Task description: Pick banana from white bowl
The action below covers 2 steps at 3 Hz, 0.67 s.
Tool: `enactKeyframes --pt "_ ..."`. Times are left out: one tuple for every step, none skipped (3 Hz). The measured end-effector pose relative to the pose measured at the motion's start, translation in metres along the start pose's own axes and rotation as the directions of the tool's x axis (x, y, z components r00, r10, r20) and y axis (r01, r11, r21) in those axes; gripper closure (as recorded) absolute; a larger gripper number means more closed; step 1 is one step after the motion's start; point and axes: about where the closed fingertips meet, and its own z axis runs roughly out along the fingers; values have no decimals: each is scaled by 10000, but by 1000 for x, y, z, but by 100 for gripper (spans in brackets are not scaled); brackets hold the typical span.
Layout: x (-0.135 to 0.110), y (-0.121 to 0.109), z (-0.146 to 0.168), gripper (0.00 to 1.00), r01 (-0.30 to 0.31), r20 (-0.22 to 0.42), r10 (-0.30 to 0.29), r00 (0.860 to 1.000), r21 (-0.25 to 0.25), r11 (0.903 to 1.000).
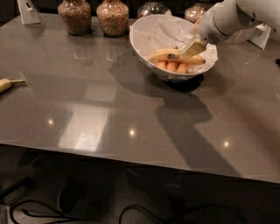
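Observation:
The white bowl [141,27] stands at the back right of the grey table, lined with crumpled white paper. The yellow banana [162,55] lies across the bowl's bottom, its dark blue sticker facing me. Several short orange pieces [171,66] lie just in front of it. My gripper [193,48] reaches down into the bowl from the upper right on the white arm [227,17]. Its tip is at the banana's right half, touching or just above it. The banana's right end shows beyond the gripper.
Several jars of grains [113,16] line the table's back edge behind the bowl. A pale banana piece [6,84] lies at the far left edge. White card stands sit at the back left [29,10] and back right [259,36]. Cables lie on the floor below.

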Motion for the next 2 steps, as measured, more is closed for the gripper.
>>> enactKeyframes --pt "6 3 22 33 -490 67 494 9988 -458 9977" --pt "10 11 36 33 -856 48 864 9963 -927 9920"
